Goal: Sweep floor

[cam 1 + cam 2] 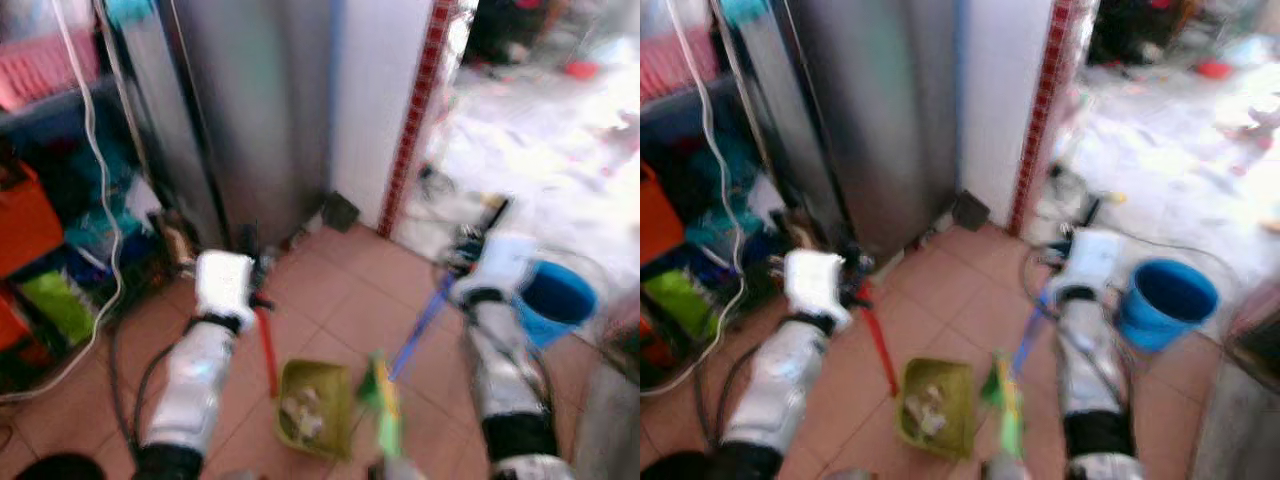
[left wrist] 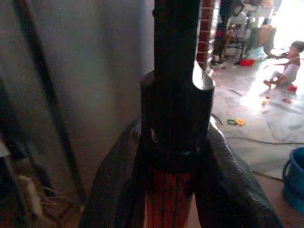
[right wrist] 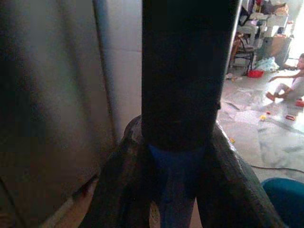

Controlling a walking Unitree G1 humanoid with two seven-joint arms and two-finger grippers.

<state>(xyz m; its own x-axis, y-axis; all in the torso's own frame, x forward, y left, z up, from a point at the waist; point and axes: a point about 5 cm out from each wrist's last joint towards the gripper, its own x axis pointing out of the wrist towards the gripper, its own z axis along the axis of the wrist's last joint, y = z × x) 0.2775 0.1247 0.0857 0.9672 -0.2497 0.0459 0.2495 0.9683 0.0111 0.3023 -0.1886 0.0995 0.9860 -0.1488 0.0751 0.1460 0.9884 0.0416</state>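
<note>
A green dustpan (image 1: 315,405) with scraps of litter in it rests on the terracotta tile floor between my arms. Its red handle (image 1: 267,355) rises to my left gripper (image 1: 256,298), which is shut on it; the left wrist view shows both black fingers (image 2: 116,190) clamped around the red shaft below a black cap. My right gripper (image 1: 458,278) is shut on the blue handle (image 1: 415,335) of a broom. The broom's green head (image 1: 384,400) sits just right of the dustpan. The right wrist view shows the fingers (image 3: 118,185) pressed on the blue shaft.
A steel fridge (image 1: 250,120) stands straight ahead, with a white pillar edged in red tiles (image 1: 415,120) beside it. A blue bucket (image 1: 555,300) sits at the right. Cluttered shelves and a white cable (image 1: 100,180) are at the left. A person (image 2: 289,66) sits on the bright floor beyond.
</note>
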